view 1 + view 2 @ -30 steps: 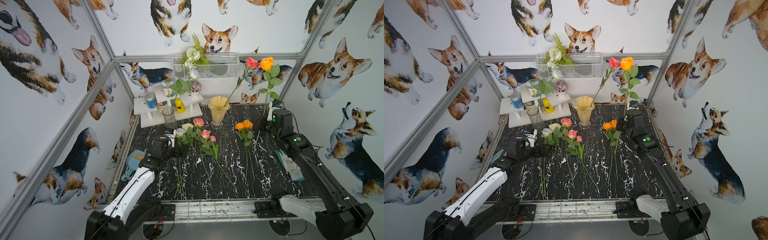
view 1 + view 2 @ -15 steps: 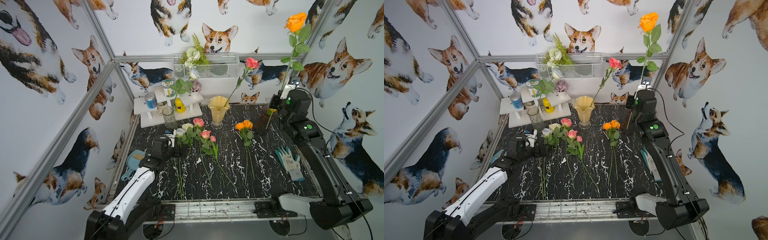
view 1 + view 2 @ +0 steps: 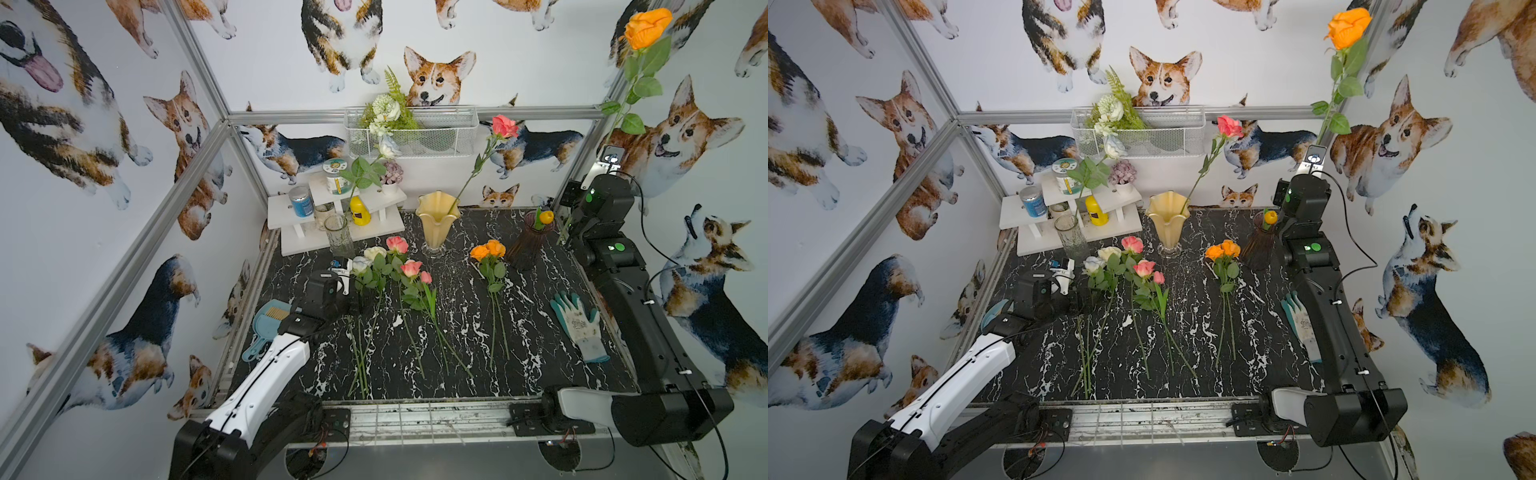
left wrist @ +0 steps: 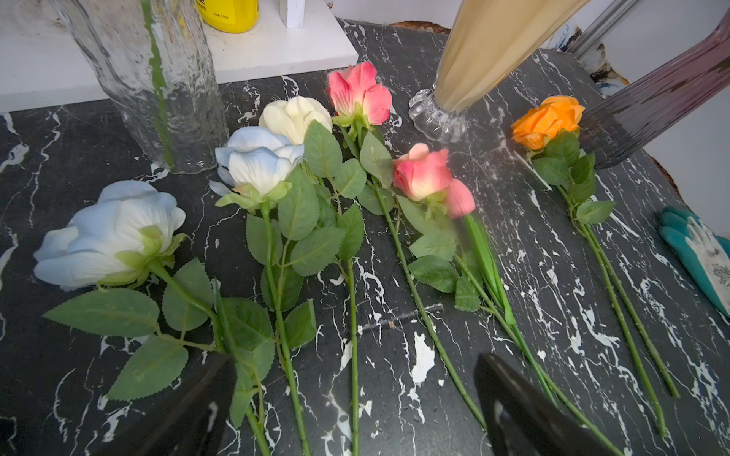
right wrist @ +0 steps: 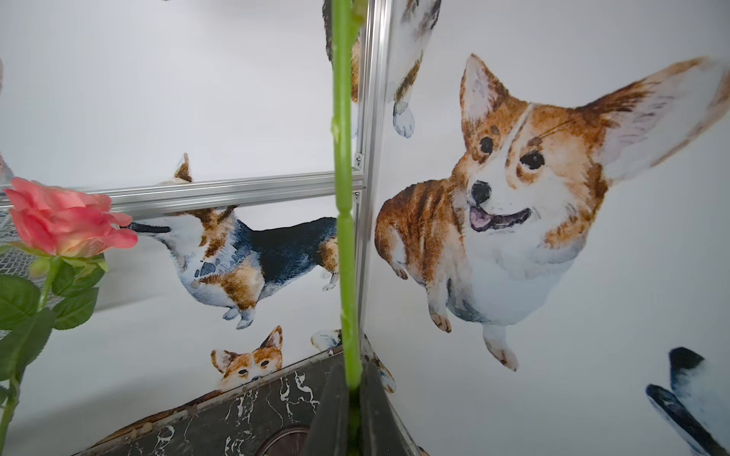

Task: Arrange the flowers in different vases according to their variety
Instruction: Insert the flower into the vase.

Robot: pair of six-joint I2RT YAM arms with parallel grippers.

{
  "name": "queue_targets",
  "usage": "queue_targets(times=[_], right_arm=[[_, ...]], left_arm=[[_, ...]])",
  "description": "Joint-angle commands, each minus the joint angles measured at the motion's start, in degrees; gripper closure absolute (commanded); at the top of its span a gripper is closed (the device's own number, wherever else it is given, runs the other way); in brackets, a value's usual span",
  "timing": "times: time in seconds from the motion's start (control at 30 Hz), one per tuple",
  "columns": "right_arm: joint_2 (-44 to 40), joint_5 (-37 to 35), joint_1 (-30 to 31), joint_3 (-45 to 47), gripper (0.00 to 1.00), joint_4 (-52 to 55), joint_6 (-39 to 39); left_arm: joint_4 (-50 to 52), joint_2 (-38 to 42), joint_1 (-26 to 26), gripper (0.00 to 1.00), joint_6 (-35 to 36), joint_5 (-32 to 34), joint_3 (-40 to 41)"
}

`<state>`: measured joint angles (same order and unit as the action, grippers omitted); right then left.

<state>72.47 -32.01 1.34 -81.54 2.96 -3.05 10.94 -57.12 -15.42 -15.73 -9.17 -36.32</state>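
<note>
Partway: right hand (image 5: 350, 375) gripped an orange rose (image 3: 647, 25) beside the purple vase (image 3: 528, 245); left hand (image 4: 355, 363) open; most flowers (image 3: 409, 268) lay unsorted.

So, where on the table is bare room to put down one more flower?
Widest bare patch: between the orange roses and the glove, down to the front edge. A narrower strip lies between the orange stems and the pink roses. Crowded: white roses and pink ones lie packed together on the left.
</note>
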Motion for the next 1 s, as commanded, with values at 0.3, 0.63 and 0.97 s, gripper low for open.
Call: queue_targets(times=[0.3, 0.63, 0.97], right_arm=[[7.66, -4.7, -1.31, 4.1, 1.0, -27.68, -3.77], [13.71, -6.75, -1.96, 7.58, 1.0, -37.77, -5.04], [16.04, -5.74, -2.0, 13.66, 1.0, -38.77, -1.92]], left_arm=[[-0.26, 0.78, -0.05, 0.0, 0.04, 0.74, -0.04], [-0.11, 0.75, -0.02, 0.0, 0.06, 1.09, 0.0], [0.0, 0.91, 0.0, 0.0, 0.17, 1.77, -0.05]])
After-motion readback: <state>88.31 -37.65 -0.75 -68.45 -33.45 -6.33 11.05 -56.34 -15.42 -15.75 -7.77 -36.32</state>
